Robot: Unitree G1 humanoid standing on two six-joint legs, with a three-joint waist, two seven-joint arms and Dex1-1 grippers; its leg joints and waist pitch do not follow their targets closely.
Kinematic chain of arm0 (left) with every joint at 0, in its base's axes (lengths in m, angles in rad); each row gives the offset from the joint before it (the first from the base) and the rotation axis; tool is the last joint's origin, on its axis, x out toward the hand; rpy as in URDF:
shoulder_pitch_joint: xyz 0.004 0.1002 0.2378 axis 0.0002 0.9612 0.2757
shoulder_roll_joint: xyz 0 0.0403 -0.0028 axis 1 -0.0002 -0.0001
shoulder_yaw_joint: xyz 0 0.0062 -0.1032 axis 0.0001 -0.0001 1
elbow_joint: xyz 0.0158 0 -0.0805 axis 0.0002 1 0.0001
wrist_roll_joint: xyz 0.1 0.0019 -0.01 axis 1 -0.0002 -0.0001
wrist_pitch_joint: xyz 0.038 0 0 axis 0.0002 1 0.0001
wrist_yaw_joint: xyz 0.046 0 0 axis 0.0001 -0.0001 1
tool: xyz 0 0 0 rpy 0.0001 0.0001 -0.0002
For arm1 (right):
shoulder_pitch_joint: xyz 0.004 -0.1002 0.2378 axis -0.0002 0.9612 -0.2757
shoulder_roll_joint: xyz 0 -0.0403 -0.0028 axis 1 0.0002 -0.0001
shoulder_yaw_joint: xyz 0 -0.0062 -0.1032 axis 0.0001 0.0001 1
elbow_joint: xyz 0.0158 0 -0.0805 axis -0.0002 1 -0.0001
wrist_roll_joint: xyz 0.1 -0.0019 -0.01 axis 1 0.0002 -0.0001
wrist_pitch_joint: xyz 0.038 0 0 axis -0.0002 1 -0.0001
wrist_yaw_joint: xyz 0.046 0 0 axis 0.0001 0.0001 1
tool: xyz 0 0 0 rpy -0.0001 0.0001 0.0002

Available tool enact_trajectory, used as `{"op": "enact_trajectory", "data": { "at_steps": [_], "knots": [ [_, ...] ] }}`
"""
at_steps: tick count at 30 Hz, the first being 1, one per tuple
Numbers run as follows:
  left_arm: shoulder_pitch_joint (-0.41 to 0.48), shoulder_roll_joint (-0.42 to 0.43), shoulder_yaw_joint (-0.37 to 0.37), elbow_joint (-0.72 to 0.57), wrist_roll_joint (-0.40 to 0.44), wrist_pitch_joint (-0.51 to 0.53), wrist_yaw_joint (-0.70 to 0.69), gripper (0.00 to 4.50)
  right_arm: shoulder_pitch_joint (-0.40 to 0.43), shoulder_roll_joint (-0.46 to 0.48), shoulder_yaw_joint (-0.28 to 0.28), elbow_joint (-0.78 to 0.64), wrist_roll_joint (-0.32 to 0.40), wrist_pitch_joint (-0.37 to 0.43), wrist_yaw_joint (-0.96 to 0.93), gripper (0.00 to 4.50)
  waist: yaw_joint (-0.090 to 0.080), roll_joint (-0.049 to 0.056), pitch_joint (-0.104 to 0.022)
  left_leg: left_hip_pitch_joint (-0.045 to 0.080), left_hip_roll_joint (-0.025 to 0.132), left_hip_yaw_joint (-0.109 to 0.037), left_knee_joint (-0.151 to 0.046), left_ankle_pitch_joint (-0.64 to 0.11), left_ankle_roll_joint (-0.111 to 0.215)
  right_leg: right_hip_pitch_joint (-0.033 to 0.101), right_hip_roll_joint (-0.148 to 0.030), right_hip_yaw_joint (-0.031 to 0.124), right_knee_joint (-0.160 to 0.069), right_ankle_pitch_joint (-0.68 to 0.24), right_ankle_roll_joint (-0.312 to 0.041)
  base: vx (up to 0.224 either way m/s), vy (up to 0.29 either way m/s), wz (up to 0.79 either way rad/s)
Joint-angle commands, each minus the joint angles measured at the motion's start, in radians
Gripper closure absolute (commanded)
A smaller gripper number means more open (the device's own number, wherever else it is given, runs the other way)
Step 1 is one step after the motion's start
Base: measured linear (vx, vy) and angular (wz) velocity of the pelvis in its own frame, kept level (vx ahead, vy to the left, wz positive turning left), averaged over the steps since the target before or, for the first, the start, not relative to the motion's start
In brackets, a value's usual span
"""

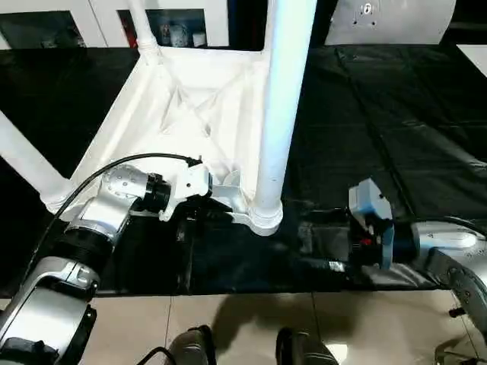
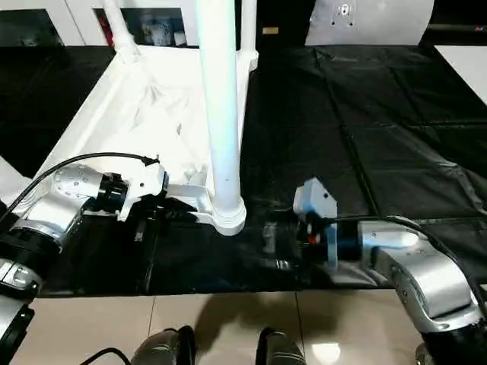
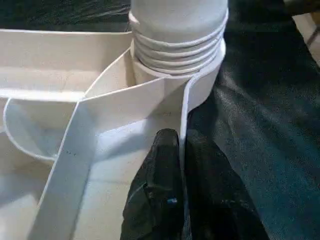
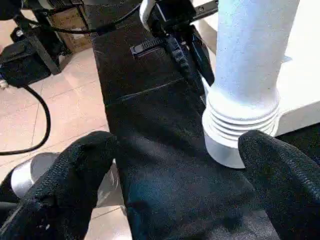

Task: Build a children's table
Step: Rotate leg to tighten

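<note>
End effectors at the near corner of the upturned table

Left end effector (image 3: 172, 200) pinches the thin rim of the white table top (image 1: 190, 106), its fingers closed on that wall just beside the near corner socket (image 1: 262, 217). Right end effector (image 4: 175, 175) is spread wide and holds nothing, near the ribbed base of the upright leg (image 1: 285, 99). Table top lies underside up on a black sheet (image 1: 380, 114).

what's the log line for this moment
table: upside down | near leg: upright in socket | left gripper: shut on rim | right gripper: open
</note>
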Motion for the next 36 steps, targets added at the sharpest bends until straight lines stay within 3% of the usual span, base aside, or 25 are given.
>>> {"op": "enact_trajectory", "data": {
  "at_steps": [1, 5, 8, 9, 12, 14, 15, 19, 25, 28, 31, 36],
  "knots": [
    [0.014, -0.005, 0.015, 0.000, -0.020, 0.039, -0.005, 4.48, -0.006, -0.003, 0.009, 0.007, -0.014, -0.023, 0.003, 0.00, 0.004, -0.003, -0.072, 0.028, 0.058, -0.031, -0.072, -0.236, 0.053, 0.056, -0.090, 0.048, -0.078, -0.301, -0.215, 0.000, 0.000, 0.00],
    [0.038, -0.031, 0.042, -0.061, -0.064, 0.098, 0.013, 4.48, -0.030, 0.031, 0.009, 0.050, -0.048, -0.058, -0.036, 0.00, -0.004, -0.005, -0.076, 0.023, 0.057, -0.030, -0.067, -0.200, 0.063, 0.060, -0.092, 0.047, -0.073, -0.268, -0.234, 0.000, 0.000, 0.00],
    [0.074, -0.053, 0.036, -0.117, -0.058, 0.121, 0.056, 4.48, -0.045, 0.056, -0.001, 0.071, -0.043, -0.059, -0.058, 0.00, -0.007, -0.013, -0.076, 0.026, 0.058, -0.026, -0.066, -0.187, 0.077, 0.060, -0.090, 0.048, -0.075, -0.267, -0.235, 0.000, 0.000, 0.00],
    [0.078, -0.056, 0.033, -0.121, -0.049, 0.120, 0.067, 4.48, -0.047, 0.059, -0.002, 0.075, -0.044, -0.060, -0.062, 0.00, -0.006, -0.010, -0.076, 0.025, 0.057, -0.027, -0.066, -0.178, 0.083, 0.059, -0.088, 0.047, -0.074, -0.271, -0.230, 0.000, 0.000, 0.00],
    [0.092, -0.067, 0.015, -0.126, 0.002, 0.111, 0.129, 4.48, -0.059, 0.074, -0.007, 0.101, -0.059, -0.068, -0.088, 0.00, -0.009, -0.019, -0.080, 0.027, 0.058, -0.024, -0.065, -0.174, 0.090, 0.059, -0.086, 0.046, -0.075, -0.282, -0.219, 0.000, 0.000, 0.00],
    [0.093, -0.075, 0.016, -0.130, 0.012, 0.113, 0.151, 4.48, -0.067, 0.079, -0.007, 0.112, -0.067, -0.073, -0.095, 0.00, -0.009, -0.017, -0.076, 0.027, 0.056, -0.025, -0.065, -0.189, 0.085, 0.056, -0.086, 0.046, -0.079, -0.329, -0.205, 0.000, 0.000, 0.00],
    [0.097, -0.079, 0.019, -0.142, 0.015, 0.120, 0.160, 4.48, -0.071, 0.084, -0.006, 0.116, -0.069, -0.075, -0.096, 0.00, -0.013, -0.027, -0.073, 0.025, 0.055, -0.025, -0.066, -0.192, 0.085, 0.056, -0.086, 0.046, -0.080, -0.354, -0.191, 0.000, 0.000, 0.00],
    [0.117, -0.077, 0.022, -0.203, 0.021, 0.151, 0.182, 4.48, -0.067, 0.092, 0.012, 0.108, -0.075, -0.078, -0.091, 0.00, -0.015, -0.024, -0.073, 0.026, 0.056, -0.026, -0.066, -0.180, 0.093, 0.053, -0.087, 0.048, -0.079, -0.357, -0.178, 0.000, 0.000, 0.00],
    [0.153, -0.069, 0.024, -0.251, 0.048, 0.160, 0.227, 4.48, -0.065, 0.090, 0.022, 0.125, -0.084, -0.095, -0.082, 0.00, -0.019, -0.022, -0.076, 0.023, 0.055, -0.025, -0.064, -0.153, 0.111, 0.055, -0.084, 0.046, -0.074, -0.296, -0.190, 0.000, 0.000, 0.00],
    [0.151, -0.076, 0.038, -0.251, 0.035, 0.174, 0.237, 4.48, -0.067, 0.094, 0.022, 0.127, -0.088, -0.100, -0.085, 0.00, -0.021, -0.022, -0.073, 0.023, 0.053, -0.025, -0.064, -0.166, 0.109, 0.055, -0.084, 0.046, -0.077, -0.317, -0.190, 0.000, 0.000, 0.00],
    [0.151, -0.077, 0.049, -0.273, 0.007, 0.215, 0.219, 3.93, -0.064, 0.096, 0.022, 0.126, -0.088, -0.100, -0.082, 0.00, -0.025, -0.025, -0.071, 0.021, 0.051, -0.026, -0.064, -0.176, 0.101, 0.056, -0.086, 0.046, -0.081, -0.356, -0.180, 0.000, 0.000, 0.00],
    [0.153, -0.070, 0.044, -0.273, 0.022, 0.208, 0.222, 3.61, -0.061, 0.093, 0.023, 0.129, -0.095, -0.106, -0.082, 0.00, -0.027, -0.023, -0.071, 0.023, 0.053, -0.026, -0.065, -0.185, 0.101, 0.053, -0.082, 0.045, -0.082, -0.353, -0.180, 0.000, 0.000, 0.00]
  ]
}}
